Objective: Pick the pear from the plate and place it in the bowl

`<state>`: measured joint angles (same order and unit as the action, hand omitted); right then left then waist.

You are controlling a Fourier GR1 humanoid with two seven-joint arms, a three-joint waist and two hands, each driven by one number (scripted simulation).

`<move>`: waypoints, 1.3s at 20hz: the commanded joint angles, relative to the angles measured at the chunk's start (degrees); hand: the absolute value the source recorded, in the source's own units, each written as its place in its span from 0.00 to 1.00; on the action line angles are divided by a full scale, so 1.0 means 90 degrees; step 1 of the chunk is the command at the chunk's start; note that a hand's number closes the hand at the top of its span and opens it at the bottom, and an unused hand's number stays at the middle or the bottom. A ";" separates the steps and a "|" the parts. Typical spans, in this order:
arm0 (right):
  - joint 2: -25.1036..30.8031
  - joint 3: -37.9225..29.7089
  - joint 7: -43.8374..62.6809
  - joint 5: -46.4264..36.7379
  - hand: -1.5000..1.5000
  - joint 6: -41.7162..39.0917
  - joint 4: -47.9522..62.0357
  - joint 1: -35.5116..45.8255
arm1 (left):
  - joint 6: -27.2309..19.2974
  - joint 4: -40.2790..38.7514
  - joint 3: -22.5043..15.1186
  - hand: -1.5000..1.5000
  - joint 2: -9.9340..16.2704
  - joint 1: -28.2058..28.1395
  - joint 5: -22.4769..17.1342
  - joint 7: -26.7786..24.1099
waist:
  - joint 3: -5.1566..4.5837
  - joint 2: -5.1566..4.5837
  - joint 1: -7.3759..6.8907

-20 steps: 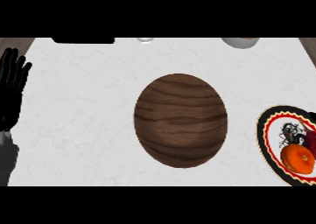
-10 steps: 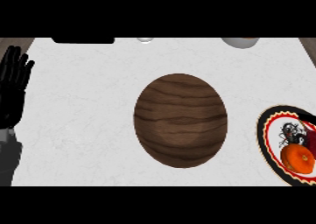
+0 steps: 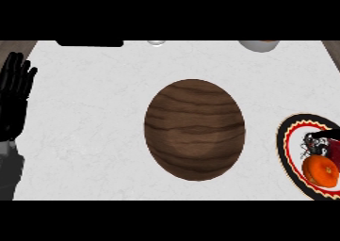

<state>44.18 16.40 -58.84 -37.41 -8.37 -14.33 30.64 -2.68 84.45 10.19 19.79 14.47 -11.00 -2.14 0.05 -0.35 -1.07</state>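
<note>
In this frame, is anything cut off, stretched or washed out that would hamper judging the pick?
Head view: the plate is cut by the right edge, but the orange fruit on it shows fully; the wooden bowl looks stretched taller than wide; lighting is even, no glare; the left hand rests open at the left edge.

The worktop (image 3: 96, 141) looked like pale, faintly veined marble with a smooth matt finish. The bowl (image 3: 194, 135) was dark brown wood with wavy grain and a dull sheen. The plate (image 3: 292, 146) seemed glazed ceramic, patterned in black, red and cream. The left hand (image 3: 11, 101) was smooth black plastic, slightly glossy.
</note>
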 commanded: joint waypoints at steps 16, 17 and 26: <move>0.0502 -0.0309 0.1101 -0.0387 1.00 0.1687 0.0706 0.0751 | -0.0015 0.0158 -0.0138 0.50 -0.0188 0.0108 0.0137 0.0148 | 0.0026 -0.0058 -0.0200; 0.0608 -0.0259 0.1044 -0.0474 1.00 0.1804 0.0786 0.0732 | 0.0073 0.0145 -0.0107 0.50 -0.0135 0.0064 0.0088 0.0161 | 0.0031 -0.0074 -0.0220; 0.0861 -0.0881 0.0787 -0.0056 1.00 0.2263 0.0725 0.1219 | 0.0061 -0.0193 -0.0037 0.50 -0.0166 0.0093 0.0231 -0.0032 | 0.0008 -0.0004 0.0011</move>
<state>50.53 11.01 -49.97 -39.81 10.23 -7.35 40.95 -2.82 83.53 9.88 18.08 15.87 -9.24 -2.28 0.18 -0.61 -1.62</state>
